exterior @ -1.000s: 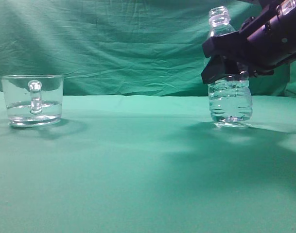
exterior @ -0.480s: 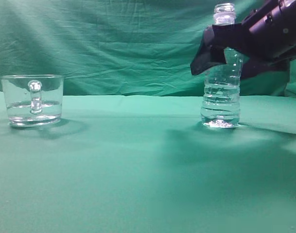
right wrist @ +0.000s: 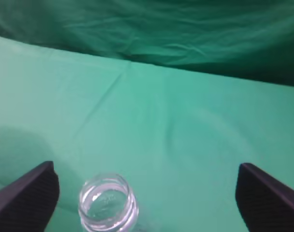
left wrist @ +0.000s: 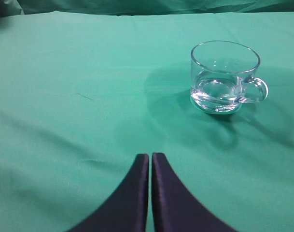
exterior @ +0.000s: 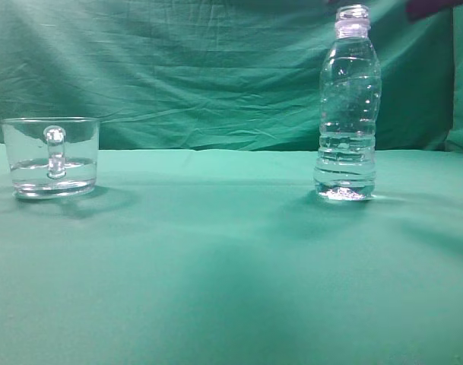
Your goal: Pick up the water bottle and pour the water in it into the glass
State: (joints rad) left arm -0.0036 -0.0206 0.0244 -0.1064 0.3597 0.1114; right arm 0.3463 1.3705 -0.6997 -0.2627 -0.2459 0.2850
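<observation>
The water bottle (exterior: 348, 106) stands upright and uncapped on the green cloth at the right, with water (exterior: 345, 163) in its ribbed lower part. The glass (exterior: 52, 156) sits at the far left, handle towards the camera, with a little water (exterior: 41, 173) in it. My right gripper (right wrist: 147, 165) is open wide and above the bottle, whose open mouth (right wrist: 108, 203) shows below, nearer the left finger (right wrist: 28, 195). Nothing is between the jaws. Only a dark sliver of that arm (exterior: 436, 6) shows at the exterior view's top right. My left gripper (left wrist: 150, 157) is shut and empty, short of the glass (left wrist: 225, 77).
A green cloth (exterior: 216, 251) covers the table and hangs as a wrinkled backdrop (exterior: 185, 68) behind it. Open cloth lies between glass and bottle.
My right gripper has let go of the bottle and risen almost out of the exterior view. The bottle shifted slightly left and now stands free. The glass has not moved.
</observation>
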